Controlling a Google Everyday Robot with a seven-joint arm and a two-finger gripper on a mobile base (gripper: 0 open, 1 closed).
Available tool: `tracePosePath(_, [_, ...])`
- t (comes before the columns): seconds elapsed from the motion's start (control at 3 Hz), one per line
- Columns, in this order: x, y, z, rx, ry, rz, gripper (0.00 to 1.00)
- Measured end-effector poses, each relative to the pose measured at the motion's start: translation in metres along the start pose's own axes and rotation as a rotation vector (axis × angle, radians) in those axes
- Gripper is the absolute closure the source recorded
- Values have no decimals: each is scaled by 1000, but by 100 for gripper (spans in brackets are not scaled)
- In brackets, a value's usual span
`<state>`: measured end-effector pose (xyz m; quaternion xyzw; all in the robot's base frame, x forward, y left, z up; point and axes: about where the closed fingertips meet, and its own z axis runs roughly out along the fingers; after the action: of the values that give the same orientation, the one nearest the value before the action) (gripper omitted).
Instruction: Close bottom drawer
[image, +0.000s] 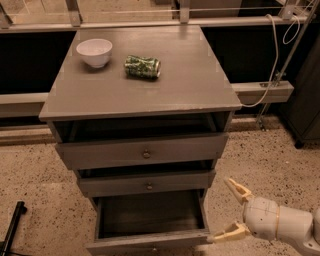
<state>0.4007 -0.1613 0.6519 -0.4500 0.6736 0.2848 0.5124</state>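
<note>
My bottom drawer (150, 215), the lowest and narrowest grey wooden box of three, stands pulled far out, close to the floor. My cream two-finger pincer (220, 210) hangs just right of it, spread wide and holding nothing. Its lower fingertip (220, 236) is at the drawer's front right corner; I cannot tell if it touches. Above, the mid-width grey drawer (147, 184) and the widest grey drawer (145, 151) jut slightly. On the grey cabinet top (190, 85) stand a white bowl (94, 51) and a crushed green can (142, 66), its print unreadable. The floor (35, 170) is speckled stone, and a white cable (272, 55) hangs at the right.
</note>
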Motion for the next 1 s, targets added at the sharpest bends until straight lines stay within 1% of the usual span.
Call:
tracePosePath(0.33, [102, -15, 39, -24, 151, -157, 0])
tracePosePath(0.67, [203, -18, 56, -80, 295, -264, 0])
tracePosePath(1.0, [203, -18, 56, -81, 295, -264, 0])
